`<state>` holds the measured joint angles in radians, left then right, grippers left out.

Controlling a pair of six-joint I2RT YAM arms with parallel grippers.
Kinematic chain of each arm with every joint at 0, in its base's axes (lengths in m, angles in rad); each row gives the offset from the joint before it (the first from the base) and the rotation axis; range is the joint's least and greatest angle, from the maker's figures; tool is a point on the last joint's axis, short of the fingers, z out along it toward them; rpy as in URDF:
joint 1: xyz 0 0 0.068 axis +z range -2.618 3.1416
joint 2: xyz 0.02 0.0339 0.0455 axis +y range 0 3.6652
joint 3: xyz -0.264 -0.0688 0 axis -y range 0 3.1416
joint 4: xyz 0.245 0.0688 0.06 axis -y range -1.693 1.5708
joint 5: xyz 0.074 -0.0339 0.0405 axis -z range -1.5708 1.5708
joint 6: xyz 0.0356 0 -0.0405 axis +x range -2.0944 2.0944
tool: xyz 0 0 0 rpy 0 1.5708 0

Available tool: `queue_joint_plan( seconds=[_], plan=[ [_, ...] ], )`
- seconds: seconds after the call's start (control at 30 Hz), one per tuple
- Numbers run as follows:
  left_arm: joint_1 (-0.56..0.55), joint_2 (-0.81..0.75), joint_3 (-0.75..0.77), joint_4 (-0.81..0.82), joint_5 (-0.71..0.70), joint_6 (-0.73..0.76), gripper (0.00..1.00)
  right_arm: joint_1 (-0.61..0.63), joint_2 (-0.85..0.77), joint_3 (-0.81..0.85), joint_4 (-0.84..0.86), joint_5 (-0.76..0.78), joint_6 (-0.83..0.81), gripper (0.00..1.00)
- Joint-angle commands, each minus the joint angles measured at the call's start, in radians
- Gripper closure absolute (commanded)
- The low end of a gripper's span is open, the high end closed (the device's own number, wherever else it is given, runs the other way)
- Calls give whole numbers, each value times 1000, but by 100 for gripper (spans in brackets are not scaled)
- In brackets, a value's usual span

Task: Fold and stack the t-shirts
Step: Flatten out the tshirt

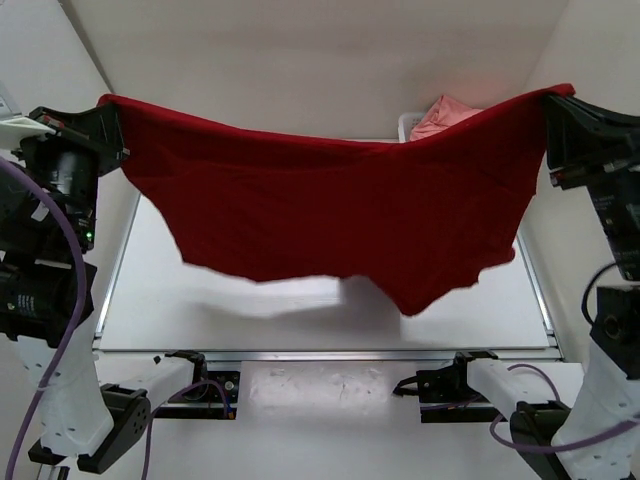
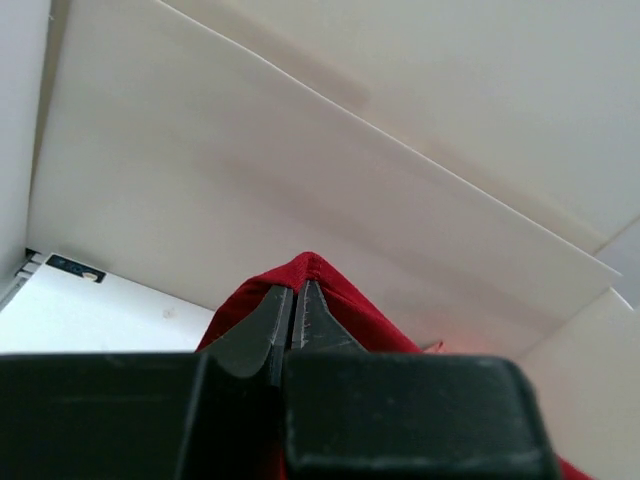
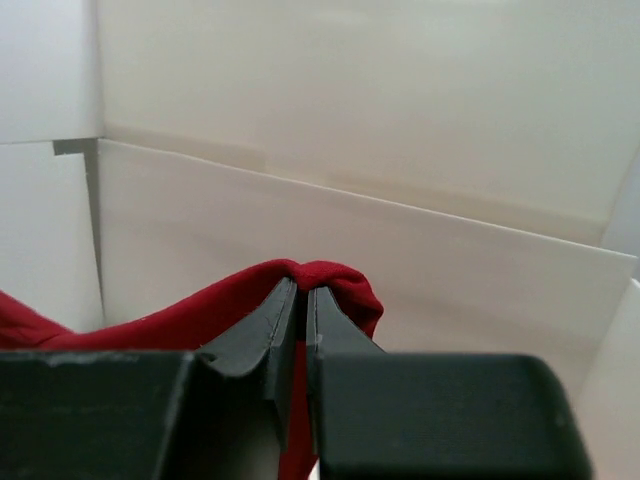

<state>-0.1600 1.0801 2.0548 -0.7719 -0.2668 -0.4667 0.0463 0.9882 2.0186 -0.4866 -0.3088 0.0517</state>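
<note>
Nearest me, the table (image 1: 200,310) is bare white under the cloth, with a soft shadow on it. Above that hangs the dark red t-shirt (image 1: 340,215). It looks off the surface; I can't confirm a gap under its lowest point, which sits right of centre.

My left gripper (image 1: 108,108) pinches the shirt's upper left corner and my right gripper (image 1: 556,100) pinches the upper right corner. In both wrist views the jaws are pressed together on a fold of red cloth that pokes out past the tips.

Key relation: the shirt's long axis runs left to right, from one gripper to the other. The body drops straight down below both sets of jaws and the top edge sags in the middle. Neither arm is nearer, since each has its own corner at roughly the same height.

My guess is the next move is to lower both together and lay it flat. The lower edge is uneven, so the right side would touch first.

Farthest back, the salmon pink shirt (image 1: 445,115) pokes over the red edge, at the white basket (image 1: 408,125). No green one is visible.
</note>
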Motion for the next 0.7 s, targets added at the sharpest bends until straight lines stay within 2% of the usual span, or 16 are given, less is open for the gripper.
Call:
queue_joint_plan(
  seconds=[0.0, 0.13, 0.23, 0.4, 0.5, 0.53, 0.67],
  plan=[
    [10, 38, -59, 17, -52, 31, 97, -32, 113, -43, 65, -96, 51, 100],
    [80, 41, -232, 98, 26, 30, 97, 9, 200, -155, 100, -89, 31, 100],
    [102, 72, -395, 141, 61, 37, 97, 156, 309, -196, 63, 26, -44, 100],
    [145, 170, -518, 210, 123, 53, 97, 202, 452, -267, 98, 54, -108, 100],
    [158, 271, -445, 200, 136, 72, 99, 210, 556, -157, 56, 80, -138, 100],
    [204, 294, -370, 178, 143, 77, 99, 228, 593, -73, 40, 88, -163, 100],
    [227, 362, -170, 120, 136, 94, 99, 248, 653, 205, -18, 152, -208, 100]
  ],
)
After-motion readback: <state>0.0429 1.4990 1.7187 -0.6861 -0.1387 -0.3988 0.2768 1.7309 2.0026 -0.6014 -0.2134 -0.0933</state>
